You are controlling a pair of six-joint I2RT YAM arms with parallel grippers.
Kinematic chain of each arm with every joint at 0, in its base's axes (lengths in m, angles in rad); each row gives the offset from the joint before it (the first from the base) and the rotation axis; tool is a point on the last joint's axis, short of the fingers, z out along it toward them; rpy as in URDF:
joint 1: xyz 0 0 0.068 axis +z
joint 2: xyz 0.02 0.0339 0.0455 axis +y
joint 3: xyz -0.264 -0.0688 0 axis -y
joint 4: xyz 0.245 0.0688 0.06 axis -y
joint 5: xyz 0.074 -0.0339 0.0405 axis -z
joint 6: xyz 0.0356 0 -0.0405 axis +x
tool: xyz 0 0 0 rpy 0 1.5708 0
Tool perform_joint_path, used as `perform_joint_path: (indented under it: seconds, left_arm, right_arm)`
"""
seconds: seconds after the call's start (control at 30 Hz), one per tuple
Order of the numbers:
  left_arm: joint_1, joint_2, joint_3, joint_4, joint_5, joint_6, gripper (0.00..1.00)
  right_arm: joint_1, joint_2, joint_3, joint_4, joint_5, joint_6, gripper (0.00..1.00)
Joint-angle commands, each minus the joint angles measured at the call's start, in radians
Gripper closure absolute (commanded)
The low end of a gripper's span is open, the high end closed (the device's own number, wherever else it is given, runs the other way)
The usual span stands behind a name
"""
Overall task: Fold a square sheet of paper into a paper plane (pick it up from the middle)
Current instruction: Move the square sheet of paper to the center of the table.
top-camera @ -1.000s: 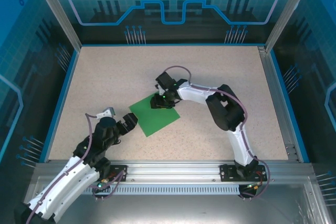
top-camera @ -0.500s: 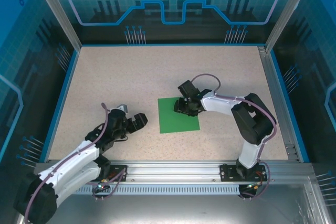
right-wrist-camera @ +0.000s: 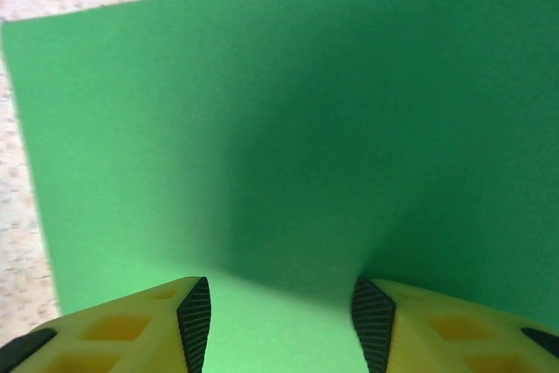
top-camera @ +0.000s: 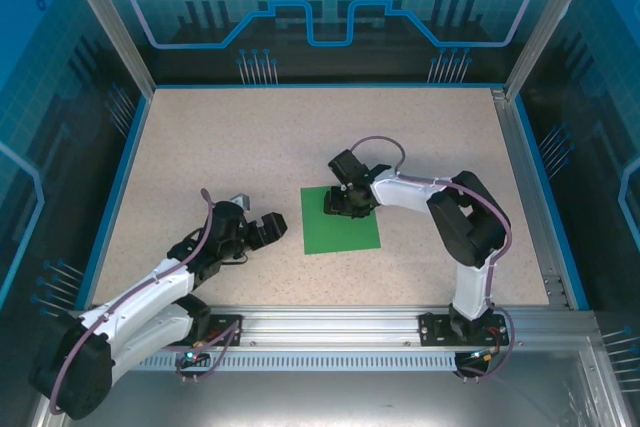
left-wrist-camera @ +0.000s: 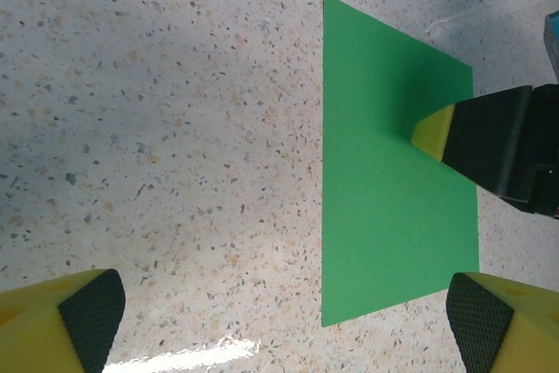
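Green sheet (top-camera: 345, 235) is laid flat on the table (top-camera: 220, 137), just right of centre, plain and uncreased. The right gripper (top-camera: 338, 204) is placed over its far half, tips at the paper, pads (right-wrist-camera: 194, 316) parted with flat paper between them, nothing clamped. The left gripper (top-camera: 268, 230) is held wide open just left of the sheet, clear of it.

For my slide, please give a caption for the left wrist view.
Open left claw faces the flat square sheet of paper, with the right claw over it.
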Motion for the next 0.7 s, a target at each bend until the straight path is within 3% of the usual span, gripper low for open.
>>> perform_joint_path:
  seconds: [0.0,0.2,0.37,0.57,0.63,0.67]
  left_arm:
    - [0.006,-0.003,0.030,-0.013,0.022,0.024,0.01]
    - [0.005,0.011,0.032,0.005,0.022,0.006,0.01]
    - [0.006,0.034,0.040,0.010,0.027,-0.006,0.01]
    - [0.005,0.043,0.070,-0.035,0.013,-0.007,0.01]
    - [0.006,0.038,0.069,-0.039,0.009,-0.018,0.01]
    - [0.006,0.034,0.069,-0.038,0.011,-0.025,0.01]
  right_arm:
    - [-0.010,0.023,-0.056,-0.063,0.030,0.076,0.48]
    - [0.014,-0.012,-0.127,-0.015,0.075,0.208,0.46]
    - [0.027,-0.067,-0.039,-0.060,0.106,0.033,0.41]
    - [0.036,-0.161,0.011,-0.099,0.128,-0.123,0.13]
    - [0.036,-0.151,0.058,-0.175,0.155,-0.149,0.08]
    - [0.041,-0.144,0.083,-0.212,0.178,-0.159,0.01]
